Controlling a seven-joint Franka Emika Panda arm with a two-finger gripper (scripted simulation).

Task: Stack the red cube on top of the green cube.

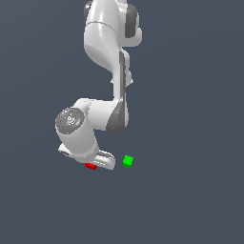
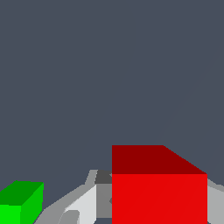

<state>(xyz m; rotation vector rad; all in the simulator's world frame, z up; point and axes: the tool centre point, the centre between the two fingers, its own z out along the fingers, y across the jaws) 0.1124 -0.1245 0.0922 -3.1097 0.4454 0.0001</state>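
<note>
**Pincer low over red cube, green cube apart**

My arm (image 1: 107, 62) folds down so my pincer (image 1: 93, 164) sits low at the red cube (image 1: 90, 166). In the exterior view only a sliver of red shows beneath my hand. From the wrist, the red cube (image 2: 159, 192) fills the near field, with a pale finger (image 2: 81, 205) showing on each side of it; contact I cannot tell, nor how wide my pincer stands. The green cube (image 1: 127, 161) lies near, at 3 o'clock of the red one, not touching it. It rests on the dark grey table (image 1: 190, 200).
</note>
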